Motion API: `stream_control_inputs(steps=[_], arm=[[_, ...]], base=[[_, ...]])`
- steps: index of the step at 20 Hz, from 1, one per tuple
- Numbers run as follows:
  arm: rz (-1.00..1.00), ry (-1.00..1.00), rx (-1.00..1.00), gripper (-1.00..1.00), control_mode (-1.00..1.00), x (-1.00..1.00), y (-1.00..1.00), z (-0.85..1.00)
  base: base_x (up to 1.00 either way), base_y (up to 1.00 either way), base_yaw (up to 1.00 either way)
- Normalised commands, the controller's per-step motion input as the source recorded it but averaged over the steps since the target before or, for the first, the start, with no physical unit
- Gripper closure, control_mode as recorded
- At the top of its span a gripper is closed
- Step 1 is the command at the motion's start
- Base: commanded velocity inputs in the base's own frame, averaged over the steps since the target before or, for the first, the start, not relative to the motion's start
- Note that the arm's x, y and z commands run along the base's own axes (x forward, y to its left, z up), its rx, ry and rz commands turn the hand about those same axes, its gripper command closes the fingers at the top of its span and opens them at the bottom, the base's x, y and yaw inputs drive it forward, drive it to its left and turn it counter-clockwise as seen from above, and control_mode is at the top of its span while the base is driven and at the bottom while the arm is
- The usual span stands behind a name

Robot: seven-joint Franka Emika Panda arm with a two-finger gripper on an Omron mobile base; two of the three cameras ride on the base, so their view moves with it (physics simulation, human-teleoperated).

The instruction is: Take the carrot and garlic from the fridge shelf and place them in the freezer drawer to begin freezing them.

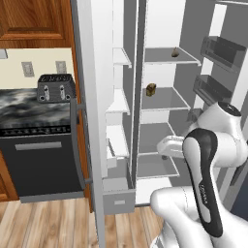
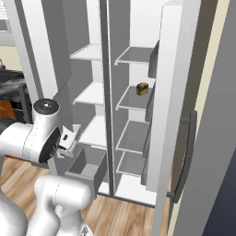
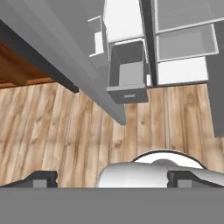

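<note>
Garlic (image 1: 175, 54) sits as a tiny dull tan lump on the fridge shelf (image 1: 170, 61), the top one of the right compartment, near its front edge. Judged light, rounded and papery, likely to roll; best pinched across its widest middle. Carrot not made out from here. One shelf below the garlic stands a boxy tan-brown item (image 1: 151, 89). Freezer drawer (image 3: 127, 72) is pulled open at the foot of the left compartment, nothing visible inside. Gripper (image 3: 111, 178) hangs low, fingers spread wide apart with nothing between them, looking down over the wood floor (image 3: 57, 131).
</note>
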Motion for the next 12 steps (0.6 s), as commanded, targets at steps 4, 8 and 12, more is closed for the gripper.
stream_control_inputs(steps=[4,8,12], arm=[[0.00,0.10,-0.02,-1.00,-1.00,0.00,0.07,-0.15],[-0.02,0.04,0.00,-1.00,-1.00,-0.04,-0.07,-0.29],[-0.09,0.00,0.01,-1.00,1.00,-0.14,-0.43,-0.18]], base=[[0.00,0.00,0.00],[0.00,0.00,0.00],[-0.02,-0.16,-0.04]])
